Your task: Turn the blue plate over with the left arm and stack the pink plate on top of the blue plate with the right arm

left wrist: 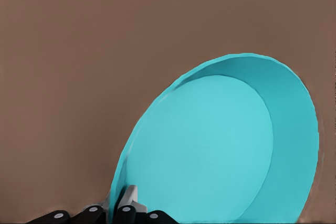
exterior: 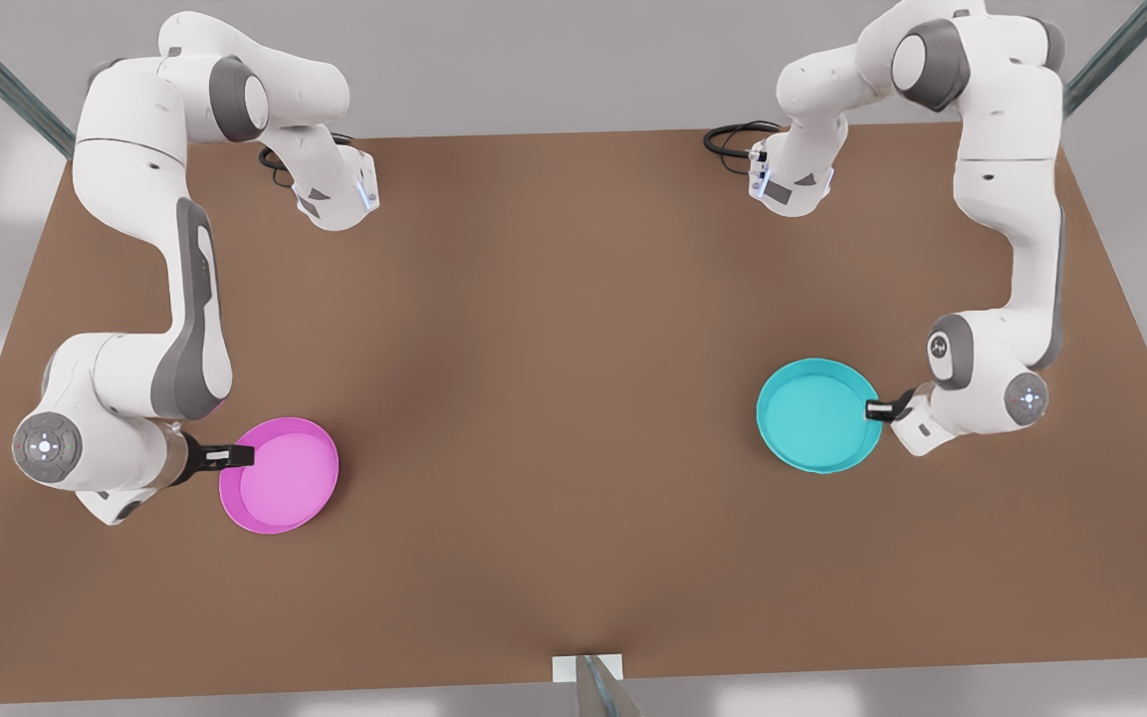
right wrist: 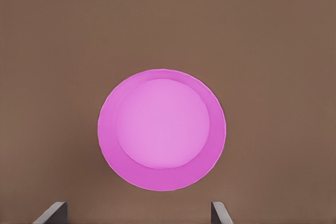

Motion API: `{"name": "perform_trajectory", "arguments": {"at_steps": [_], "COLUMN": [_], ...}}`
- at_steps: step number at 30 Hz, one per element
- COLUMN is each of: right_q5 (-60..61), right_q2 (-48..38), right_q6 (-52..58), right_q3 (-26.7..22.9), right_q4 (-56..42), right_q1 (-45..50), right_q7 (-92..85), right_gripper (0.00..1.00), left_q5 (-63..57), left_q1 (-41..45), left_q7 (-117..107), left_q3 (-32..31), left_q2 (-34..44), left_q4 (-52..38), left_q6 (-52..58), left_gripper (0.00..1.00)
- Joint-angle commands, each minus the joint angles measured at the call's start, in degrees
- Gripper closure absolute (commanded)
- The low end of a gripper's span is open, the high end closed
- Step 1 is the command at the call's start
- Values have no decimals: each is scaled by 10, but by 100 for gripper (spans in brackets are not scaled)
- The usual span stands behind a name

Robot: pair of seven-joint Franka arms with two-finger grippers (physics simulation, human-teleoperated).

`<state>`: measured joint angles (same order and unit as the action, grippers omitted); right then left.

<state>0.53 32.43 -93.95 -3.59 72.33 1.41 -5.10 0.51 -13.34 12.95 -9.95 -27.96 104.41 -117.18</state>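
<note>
- The blue plate point(exterior: 817, 413) is seen on the brown counter point(exterior: 554, 329), toward the front view's right, hollow side up.
- Its rim is clamped by the left gripper point(exterior: 876, 409), reaching in from the edge of the plate that faces the front view's right.
- In the left wrist view the fingers point(left wrist: 127, 201) are seen pinched on the rim of the blue plate point(left wrist: 210, 145), one on either side of the wall; the plate is seen steeply tilted from that camera, its flat base and raised rim in plain sight.
- The pink plate point(exterior: 281, 475) is found on the counter toward the front view's left, also hollow side up, well apart from the blue one.
- The right gripper point(exterior: 232, 456) is held over the pink plate's edge on the side facing the front view's left.
- In the right wrist view the pink plate point(right wrist: 161, 129) is seen whole and flat below, and the fingers point(right wrist: 52, 213) are spread wide, released, with nothing gripped between them.
- Whether the right gripper is touching the pink rim cannot be told from the front view.
</note>
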Motion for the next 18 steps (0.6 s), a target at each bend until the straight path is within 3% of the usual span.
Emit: {"name": "perform_trajectory", "arguments": {"at_steps": [1, 18], "right_q5": [0, -1], "right_q2": [0, -1], "right_q6": [0, 1], "right_q3": [0, 1], "right_q4": [0, 0], "right_q1": [0, 0], "right_q7": [0, 0], "right_gripper": [0, 0], "left_q5": [2, -319], "left_q1": [1, 166], "left_q7": [1, -182], "left_q3": [0, -4], "left_q2": [1, 69], "left_q4": [0, 0], "left_q6": [3, 167], "left_gripper": [79, 79]}}
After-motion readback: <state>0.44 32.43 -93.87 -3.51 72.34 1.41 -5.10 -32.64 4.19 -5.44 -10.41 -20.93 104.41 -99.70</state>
